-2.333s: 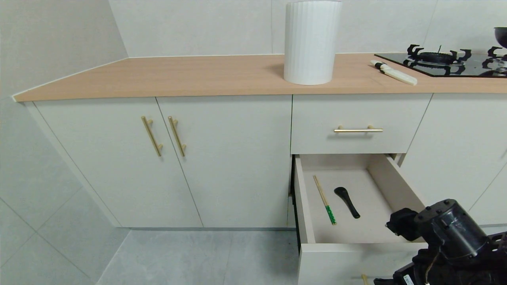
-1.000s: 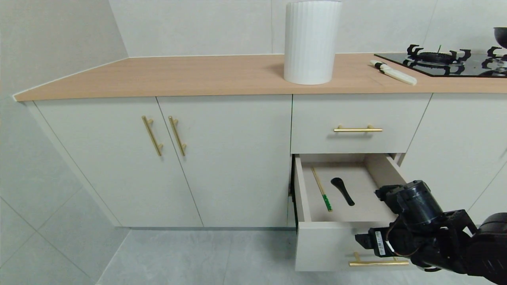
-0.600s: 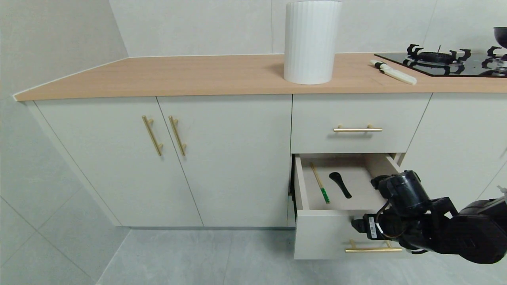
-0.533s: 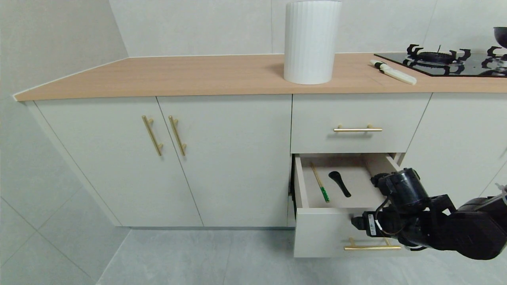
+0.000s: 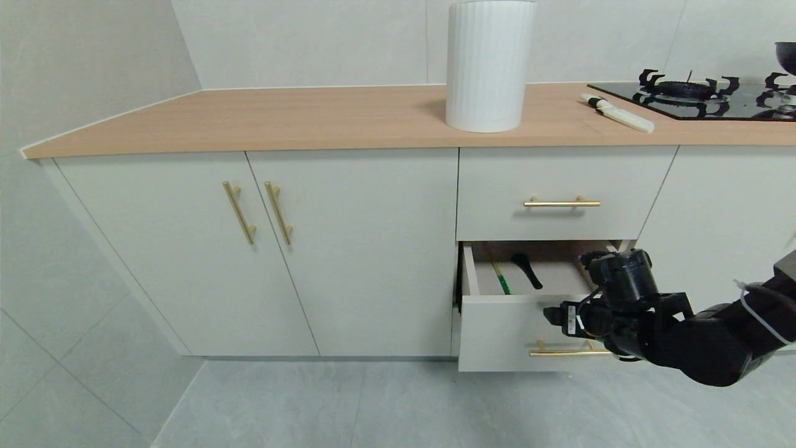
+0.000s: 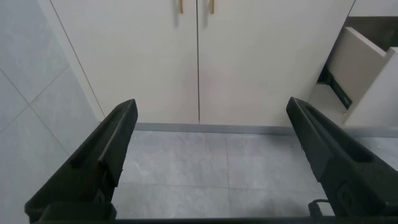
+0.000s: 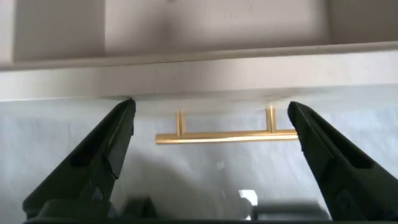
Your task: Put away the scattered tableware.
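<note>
Pushed by the right arm, the lower drawer (image 5: 497,323) has slid from wide open to roughly half shut, and the right tool (image 5: 555,314) has travelled in with its front panel.

Starting at the left, the left tool (image 6: 211,109) hangs low with its fingers spread and nothing between them. It faces the 2 cabinet doors (image 5: 261,249) and the floor, well apart from the drawer. Inside the drawer, the chopsticks (image 5: 499,281) lie along its left wall, and the black spoon (image 5: 526,270) lies just beside them, toward the middle. Right of them, the right tool is at the drawer's front panel, its fingers spread wide to either side of the brass handle (image 7: 227,137) and gripping nothing. Whether it touches the panel I cannot tell. Further right, a knife (image 5: 617,113) lies near the table's (image 5: 311,118) front edge, beside the stove (image 5: 703,96).

Risks, as I judge them:
- Nothing grips the drawer, so a hard final shove could send it home fast, make the 2 utensils slide, or let it bounce back out.
- A spread finger could snag the handle.
- The wrist's bulky top rides above the panel's upper edge and could knock the upper drawer's front.
- Shutting now may strand the knife outside, if it counts as tableware
</note>
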`<state>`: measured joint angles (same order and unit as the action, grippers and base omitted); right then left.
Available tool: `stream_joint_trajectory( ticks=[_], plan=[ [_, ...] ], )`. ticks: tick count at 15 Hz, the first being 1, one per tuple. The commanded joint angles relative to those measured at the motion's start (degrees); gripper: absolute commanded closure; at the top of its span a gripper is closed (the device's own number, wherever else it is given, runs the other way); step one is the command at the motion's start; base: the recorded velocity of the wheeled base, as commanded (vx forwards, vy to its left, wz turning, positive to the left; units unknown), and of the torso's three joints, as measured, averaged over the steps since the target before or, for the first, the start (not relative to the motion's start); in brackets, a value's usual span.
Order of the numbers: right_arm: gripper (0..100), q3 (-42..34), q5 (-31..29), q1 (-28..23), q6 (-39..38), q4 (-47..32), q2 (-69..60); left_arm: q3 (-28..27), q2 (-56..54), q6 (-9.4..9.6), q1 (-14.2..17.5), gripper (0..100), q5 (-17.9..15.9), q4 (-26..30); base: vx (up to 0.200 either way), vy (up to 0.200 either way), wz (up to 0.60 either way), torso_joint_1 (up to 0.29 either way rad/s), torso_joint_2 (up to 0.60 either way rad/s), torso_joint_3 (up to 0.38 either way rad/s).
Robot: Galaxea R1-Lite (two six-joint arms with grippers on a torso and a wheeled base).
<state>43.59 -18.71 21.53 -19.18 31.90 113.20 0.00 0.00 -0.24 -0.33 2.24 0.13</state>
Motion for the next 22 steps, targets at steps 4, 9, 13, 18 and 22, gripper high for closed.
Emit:
stream_joint_trajectory(
  ticks=[4,9,13,18,22],
  plan=[
    [0,-0.09,-1.41,-2.02,-0.34,9.85,7.30,0.00,0.00,-0.02,-0.02,0,0.04,-0.05,0.000,0.000,0.00,0.000,0.00,0.000],
    [0,0.26,-2.38,-4.92,-0.25,28.39,17.14,0.00,0.00,-0.02,-0.02,0,0.04,0.04,0.000,0.000,0.00,0.000,0.00,0.000],
    [0,3.60,-2.38,-6.85,-0.42,33.31,21.18,0.00,0.00,-0.02,-0.02,0,0.04,-0.05,0.000,0.000,0.00,0.000,0.00,0.000],
    [0,9.76,-2.29,-10.01,-4.20,33.31,24.70,0.00,0.00,-0.02,-0.02,0,0.04,0.04,0.000,0.000,0.00,0.000,0.00,0.000],
    [0,11.60,-2.29,-11.25,-5.43,33.22,24.96,0.00,0.00,-0.02,0.07,0,0.04,-0.05,0.000,0.000,0.00,0.000,0.00,0.000]
  ],
)
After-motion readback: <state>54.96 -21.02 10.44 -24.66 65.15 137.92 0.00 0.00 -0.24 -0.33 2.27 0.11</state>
